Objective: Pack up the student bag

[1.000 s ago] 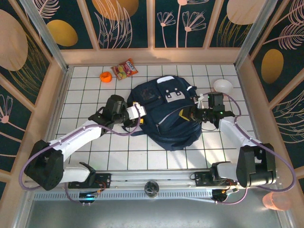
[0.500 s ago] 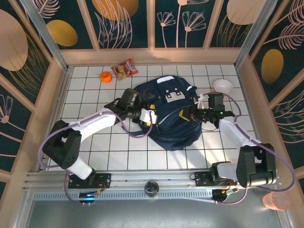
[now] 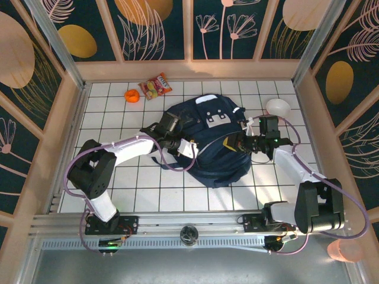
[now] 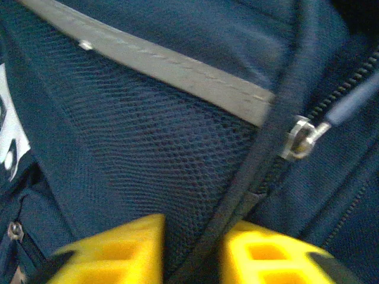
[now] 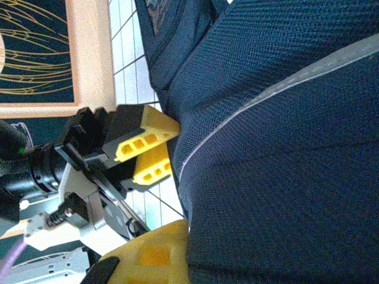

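Note:
The student bag (image 3: 210, 139), dark navy with grey buckle patches, lies flat in the middle of the tiled floor. My left gripper (image 3: 190, 148) is at its left side. In the left wrist view its yellow fingers (image 4: 112, 248) stand close together, pinching a raised seam of the bag (image 4: 148, 148) beside a zipper with a metal pull (image 4: 302, 137). My right gripper (image 3: 235, 142) rests on the bag's right side, shut on the fabric. One of its yellow fingers (image 5: 151, 257) shows against the bag (image 5: 284, 148); the cloth hides the other. Across the bag, the right wrist view also takes in the left gripper (image 5: 148, 155).
A red snack packet (image 3: 156, 86) and a small orange object (image 3: 131, 95) lie at the back left. A white bowl (image 3: 278, 107) sits at the back right, just behind my right arm. Wooden walls (image 3: 189, 70) close in the tiled floor.
My left arm swung right and forward from beside the bag to its left part, and its jaws closed from wide open onto the seam. The right arm and the bag have not moved.

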`<action>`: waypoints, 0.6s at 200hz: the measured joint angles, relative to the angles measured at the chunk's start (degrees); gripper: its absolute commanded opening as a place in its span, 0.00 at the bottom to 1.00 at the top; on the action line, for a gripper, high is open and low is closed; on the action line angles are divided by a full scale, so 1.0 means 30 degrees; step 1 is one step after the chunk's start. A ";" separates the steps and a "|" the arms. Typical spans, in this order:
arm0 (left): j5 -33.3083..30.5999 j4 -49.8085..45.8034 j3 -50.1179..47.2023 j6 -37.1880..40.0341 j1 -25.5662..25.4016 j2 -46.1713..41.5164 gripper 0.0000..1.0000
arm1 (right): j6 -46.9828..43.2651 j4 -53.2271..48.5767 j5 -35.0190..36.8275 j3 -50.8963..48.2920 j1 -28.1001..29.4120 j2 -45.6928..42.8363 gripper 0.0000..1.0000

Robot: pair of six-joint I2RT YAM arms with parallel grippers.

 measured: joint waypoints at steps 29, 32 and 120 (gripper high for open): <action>0.0342 0.0444 -0.0401 -0.0780 0.0007 -0.0729 0.00 | -0.0284 0.0109 -0.0255 0.0000 -0.0539 0.0000 0.00; 0.0379 0.0503 -0.0554 -0.0962 0.0007 -0.0962 0.00 | -0.0313 0.0182 -0.0299 0.0000 -0.0597 0.0000 0.00; 0.1639 0.3679 -0.5654 -1.0280 -0.0073 -0.5275 0.00 | -0.2098 0.1326 0.1056 0.0750 -0.0852 0.0058 0.39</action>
